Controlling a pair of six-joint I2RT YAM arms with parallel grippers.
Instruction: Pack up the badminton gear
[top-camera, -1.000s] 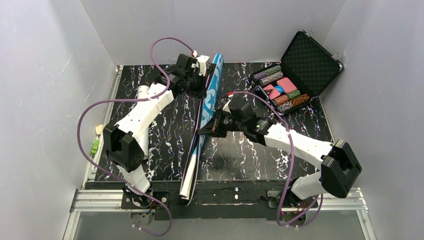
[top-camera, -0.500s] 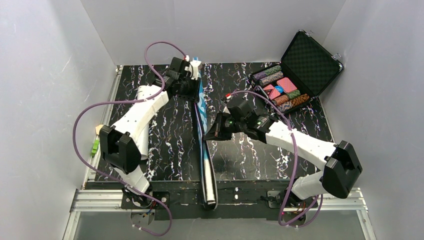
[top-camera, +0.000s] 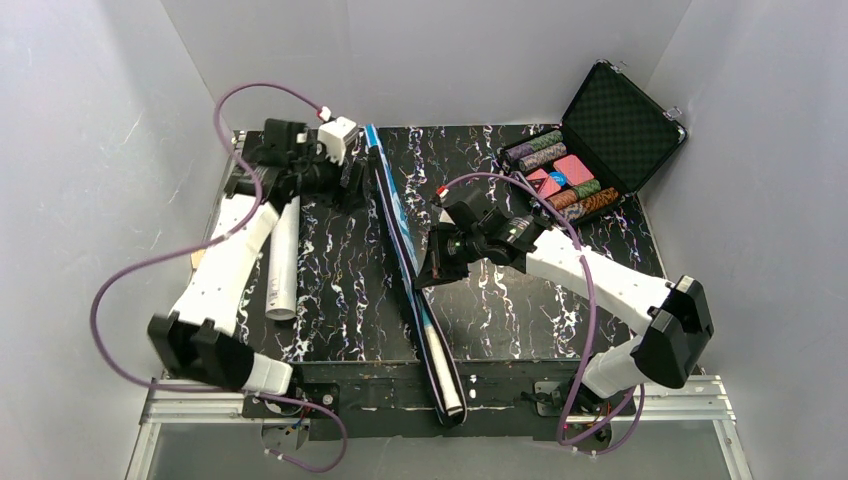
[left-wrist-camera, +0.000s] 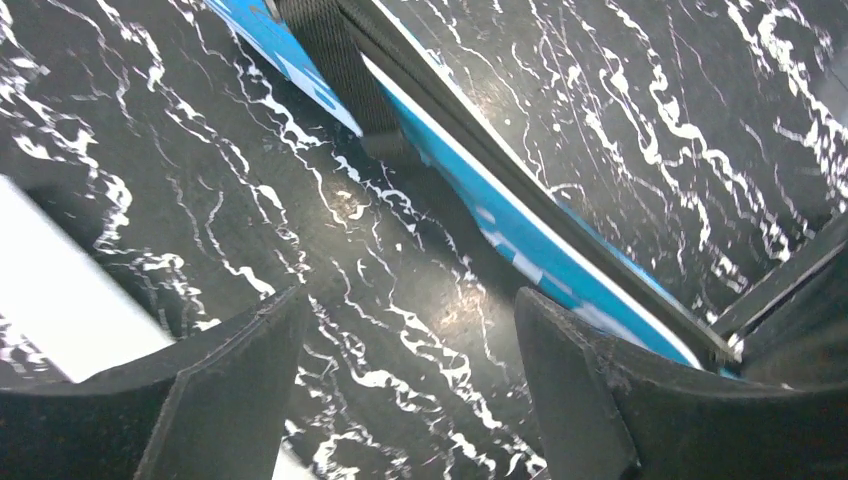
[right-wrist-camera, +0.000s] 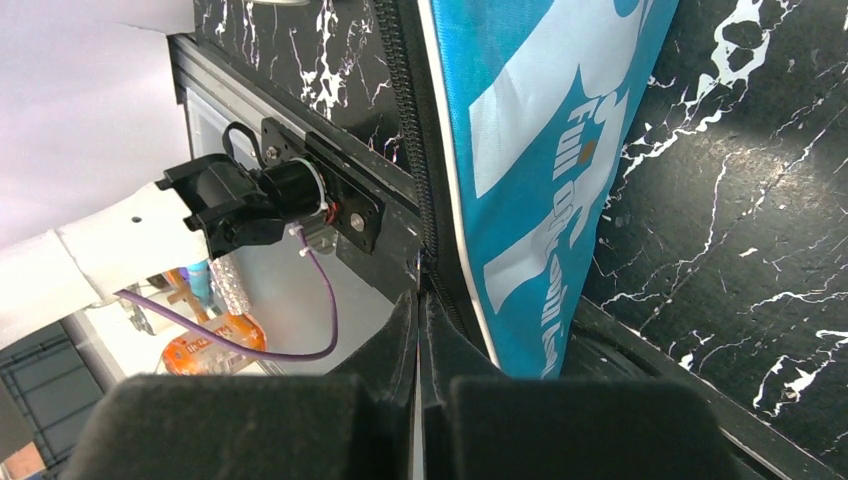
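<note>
Bag (top-camera: 393, 210) stands on its long edge across the middle of the surface (top-camera: 520, 310), far tip toward the back wall, near tip hanging past the front edge. No rackets or shuttlecocks are lying loose in any view, so they are probably already inside the bag. Can't confirm that, since the inside isn't visible. A white bit shows at the bag's near tip; can't tell if it's a handle.

Right end effector (top-camera: 428, 272) is at the bag's right side, about mid-length. Its fingers are pressed together on the zipper (right-wrist-camera: 405, 130) seam, so it's clamped on the bag. Looks like zipping or steadying, but how much of the zipper is closed can't be read.

Left end effector (top-camera: 352, 180) is just left of the bag's far tip. Its fingers (left-wrist-camera: 230, 390) are apart with only bare surface between them, holding nothing.

Tube (top-camera: 282, 265) lies flat left of the bag, well apart from it and not packed. Case (top-camera: 600, 130) of chips sits open far right of the bag and isn't part of the job.

Judgement: mostly done. Left to do: the tube goes in and the zipper gets finished.
</note>
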